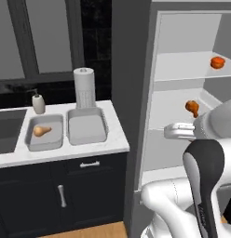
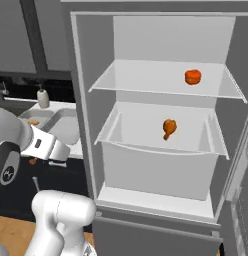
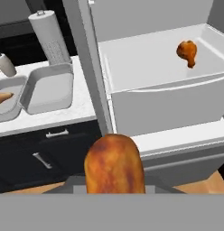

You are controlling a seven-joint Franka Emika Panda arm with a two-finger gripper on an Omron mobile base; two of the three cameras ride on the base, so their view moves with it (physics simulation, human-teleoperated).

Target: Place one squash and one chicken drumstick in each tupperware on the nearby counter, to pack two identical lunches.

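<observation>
A browned chicken drumstick [image 3: 114, 164] looms at the bottom of the hand view, and my gripper [image 1: 171, 131] is shut on it, in the air in front of the open fridge; the meat hides the fingertips. On the marble counter [image 1: 118, 139] lie two grey tupperware trays. The left tupperware [image 1: 31, 139] holds a tan squash [image 1: 41, 131]. The right tupperware [image 1: 87, 125] has nothing in it. A second drumstick [image 2: 169, 128] lies on the fridge's middle shelf.
A round orange-red item [image 2: 193, 76] sits on the fridge's upper shelf. A paper towel roll [image 1: 84, 87] stands behind the right tray and a soap bottle [image 1: 38, 103] behind the left one. The dark sink [image 1: 8, 128] lies further left. The fridge's side wall [image 3: 89, 67] separates fridge and counter.
</observation>
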